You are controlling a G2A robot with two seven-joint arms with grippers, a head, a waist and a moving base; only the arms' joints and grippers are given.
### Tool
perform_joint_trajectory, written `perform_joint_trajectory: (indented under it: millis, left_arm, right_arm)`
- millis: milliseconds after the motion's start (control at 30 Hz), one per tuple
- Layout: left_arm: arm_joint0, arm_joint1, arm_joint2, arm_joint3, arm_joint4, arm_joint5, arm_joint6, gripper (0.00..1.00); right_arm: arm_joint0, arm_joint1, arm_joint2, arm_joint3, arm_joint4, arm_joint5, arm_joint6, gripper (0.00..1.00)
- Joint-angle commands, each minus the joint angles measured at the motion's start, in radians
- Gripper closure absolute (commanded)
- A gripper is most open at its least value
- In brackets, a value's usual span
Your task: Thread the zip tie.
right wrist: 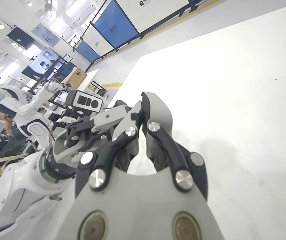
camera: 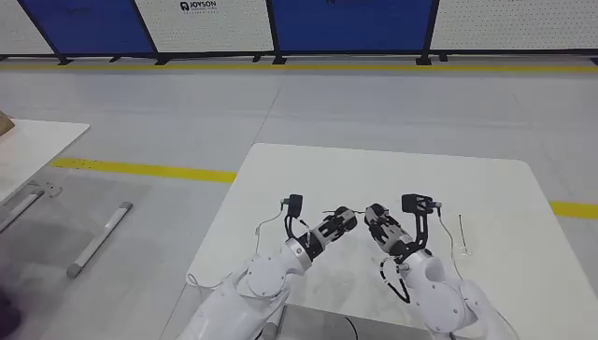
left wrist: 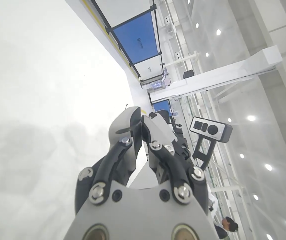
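Two grippers sit close together, almost tip to tip, over the near part of the white table [camera: 392,167]. The left gripper [left wrist: 141,124] has its jaws pressed together, and we see the zip tie between them. The right gripper [right wrist: 142,116] has its jaws pressed together too, and they hold the dark end of the zip tie.

The zip tie [camera: 462,233] is held in the air between the two grippers. Both grippers touch it. It is a long, thin strip. It is too small for us to tell which end has the little head.

We think the threading has not begun.

We think the zip tie is very light and bendy, a bit springy, and smooth enough to slip. It is already held up off the table. A push could make it bend away. Neither gripper has to open to pick it up. One gripper should pinch the strip on its flat sides, a little way back from the thin tip, so the tip sticks out free. The other gripper should hold the strip right by the head, to keep the hole steady.
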Motion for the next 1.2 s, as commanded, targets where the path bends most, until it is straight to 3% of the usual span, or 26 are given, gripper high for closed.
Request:
perform_joint_trajectory:
  millis: [0,167,267,333,933,967,1000,1033,1167]
  left_arm:
    - [-0.001,0.0,0.0,-0.001,0.001,0.001,-0.001,0.81]
    - [-0.006,-0.001,0.002,0.0,0.004,0.007,-0.007,0.81]
    - [-0.009,-0.002,0.004,0.0,0.004,0.009,-0.005,0.89]
    - [-0.011,-0.002,0.003,0.0,0.003,0.01,-0.002,1.0]
    - [-0.012,0.0,0.001,-0.002,0.04,-0.007,-0.012,1.0]
    - [-0.012,-0.001,0.001,-0.002,0.04,-0.006,-0.011,1.0]
    - [-0.013,-0.001,0.0,-0.002,0.04,-0.005,-0.009,1.0]
    - [-0.013,-0.001,-0.001,-0.001,0.039,-0.002,-0.008,1.0]
    - [-0.019,-0.003,-0.003,0.005,0.03,0.018,0.004,1.0]
  right_arm:
    - [0.001,0.0,0.001,-0.001,0.0,0.0,0.001,1.0]
    - [0.002,-0.001,0.003,-0.001,-0.003,-0.003,0.004,1.0]
    - [0.003,-0.002,0.002,-0.003,-0.006,-0.005,0.008,1.0]
    - [0.004,-0.002,0.001,-0.003,-0.009,-0.007,0.01,1.0]
    - [0.028,-0.007,0.008,0.015,0.047,-0.035,0.063,1.0]
    - [0.03,-0.007,0.012,0.015,0.056,-0.034,0.069,0.78]
    - [0.03,-0.007,0.016,0.015,0.063,-0.032,0.071,0.13]
    - [0.03,-0.007,0.018,0.014,0.068,-0.03,0.071,0.0]
    - [0.024,-0.007,0.024,0.011,0.069,-0.036,0.057,0.0]
